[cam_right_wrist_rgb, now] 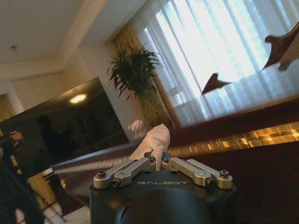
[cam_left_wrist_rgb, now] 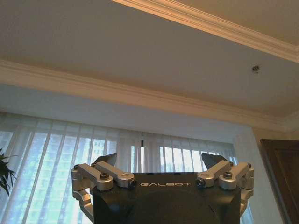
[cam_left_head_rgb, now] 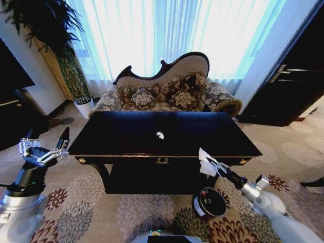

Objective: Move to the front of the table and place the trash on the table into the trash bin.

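The right tool (cam_left_head_rgb: 211, 163) is clamped on a white paper ball (cam_left_head_rgb: 205, 162), its fingers together around it. The paper stands just off the front edge of the bench (cam_left_head_rgb: 126, 134), above and a little beyond the trash bin (cam_left_head_rgb: 209, 202) on the carpet. The crumpled paper sticks up from the tool tips (cam_right_wrist_rgb: 155, 140). A second paper ball (cam_left_head_rgb: 160, 135) lies farther ahead on the bench. The left tool (cam_left_head_rgb: 48, 147) hovers beside the bench's left end, its fingers (cam_left_wrist_rgb: 103, 163) apart, pointing upward.
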`<state>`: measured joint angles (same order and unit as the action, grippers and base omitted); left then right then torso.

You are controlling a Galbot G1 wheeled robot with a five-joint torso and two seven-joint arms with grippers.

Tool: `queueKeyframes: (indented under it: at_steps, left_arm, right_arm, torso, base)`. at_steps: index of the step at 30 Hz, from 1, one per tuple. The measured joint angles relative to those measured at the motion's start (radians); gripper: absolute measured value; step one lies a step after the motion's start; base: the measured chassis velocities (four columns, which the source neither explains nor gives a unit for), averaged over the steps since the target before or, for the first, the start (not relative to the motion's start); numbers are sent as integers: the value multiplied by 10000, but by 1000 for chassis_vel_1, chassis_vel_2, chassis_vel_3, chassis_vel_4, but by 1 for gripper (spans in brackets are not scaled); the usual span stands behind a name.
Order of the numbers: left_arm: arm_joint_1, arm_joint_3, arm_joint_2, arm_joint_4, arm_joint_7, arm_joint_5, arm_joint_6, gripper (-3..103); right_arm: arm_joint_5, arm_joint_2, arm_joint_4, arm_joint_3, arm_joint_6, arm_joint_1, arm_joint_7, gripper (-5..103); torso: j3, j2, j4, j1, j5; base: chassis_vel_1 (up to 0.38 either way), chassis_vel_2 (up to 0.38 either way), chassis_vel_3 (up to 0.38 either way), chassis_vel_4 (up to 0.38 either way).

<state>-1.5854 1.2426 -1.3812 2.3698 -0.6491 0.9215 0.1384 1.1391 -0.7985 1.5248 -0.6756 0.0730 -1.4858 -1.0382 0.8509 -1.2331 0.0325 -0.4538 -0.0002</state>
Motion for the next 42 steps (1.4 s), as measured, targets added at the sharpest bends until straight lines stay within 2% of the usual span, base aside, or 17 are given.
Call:
queueKeyframes:
  at_steps: [4,8,16,23,26,27,29,31,32,36,37,41,42]
  left_arm:
    - [1,-6,-28,-4,1,-39,-3,100]
    - [5,-8,-19,-5,0,-46,-13,100]
    - [-47,81,67,-23,5,-6,5,100]
    - [-75,127,83,-29,6,53,61,100]
    - [-67,92,66,-18,6,64,68,100]
    - [-67,92,66,-18,6,64,68,100]
    - [-63,61,60,-16,6,43,68,100]
    - [-70,37,58,23,8,-7,69,100]
    - [-70,37,58,23,8,-7,69,100]
    - [-95,5,76,90,23,-47,43,100]
    - [-95,5,76,90,23,-47,43,100]
    - [-81,-66,188,27,29,-89,24,100]
    - [-81,-66,188,27,29,-89,24,100]
  right_arm:
    - [-379,-31,-733,193,54,182,-474,0]
    - [-889,-105,-1319,533,132,426,-509,0]
    - [-2285,-587,-2911,1826,645,1271,799,0]
    - [-3363,-789,-4273,2223,831,1718,1193,0]
    - [-4429,-883,-5251,2402,884,1899,1873,0]
    - [-4429,-883,-5251,2402,884,1899,1873,0]
    - [-4771,-984,-5491,2528,839,1940,2514,0]
    - [-5106,-1079,-5575,2730,587,2008,3673,0]
    - [-5106,-1079,-5575,2730,587,2008,3673,0]
    - [-4938,-1304,-5402,3183,-78,2238,7122,0]
    - [-4938,-1304,-5402,3183,-78,2238,7122,0]
    - [-5116,-1567,-5278,3346,-372,2374,8656,0]
    - [-5116,-1567,-5278,3346,-372,2374,8656,0]
  torso:
    - [0,0,0,-1,0]
    - [0,0,0,0,0]
    - [0,0,-1,-1,1]
    - [0,0,-2,-1,0]
    - [0,0,1,-1,0]
    - [0,0,1,-1,0]
    - [0,-1,1,0,1]
    - [0,0,1,0,-1]
    - [0,0,1,0,-1]
    - [0,0,0,0,0]
    - [0,0,0,0,0]
    - [0,0,0,-1,-1]
    - [0,0,0,-1,-1]
  base:
    - [0,0,0,0]
    - [0,0,0,0]
    - [0,0,0,0]
    - [0,0,0,0]
    - [0,0,0,0]
    - [0,0,0,0]
    - [0,0,0,0]
    - [0,0,0,0]
    - [0,0,0,0]
    - [0,0,0,0]
    - [0,0,0,0]
    - [0,0,0,0]
    - [0,0,0,0]
